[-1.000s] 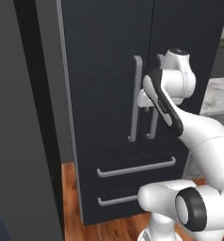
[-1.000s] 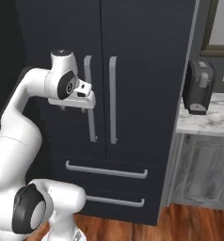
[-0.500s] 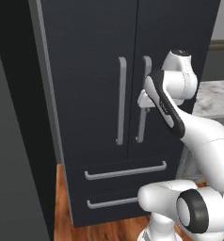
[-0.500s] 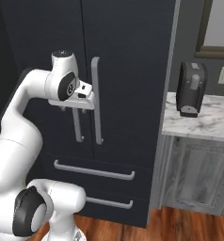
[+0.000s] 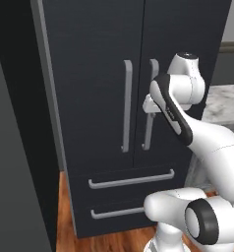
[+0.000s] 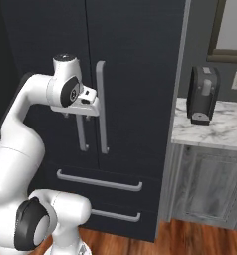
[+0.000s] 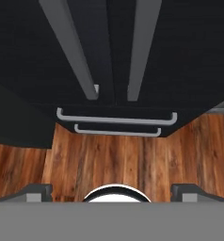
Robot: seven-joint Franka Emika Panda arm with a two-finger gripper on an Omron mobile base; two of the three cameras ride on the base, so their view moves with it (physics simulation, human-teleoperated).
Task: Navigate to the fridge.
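Since the arm is folded up tight over its base, elbow bent and wrist tucked in, the gripper ends up hanging right in front of the fridge at about handle height, pointing down toward the floor. From the hand camera you can see the two finger tips sitting far apart at the bottom corners, so the jaws are spread wide with nothing between them.

Below the hand is the wood floor, warm brown planks running right up to the fridge's base.

Fridge itself is dead ahead and close, dark navy/black, French-door style. Two long vertical grey handles sit side by side at the centre seam, and the gripper is just in front of the right-hand one in the left base view. Under the doors are two drawers, each with a horizontal grey handle. Doors and drawers are all shut, so I can't tell what's inside.

Off to the right, a marble counter on a grey wood-grain cabinet butts against the fridge side, with a black coffee machine standing on it.
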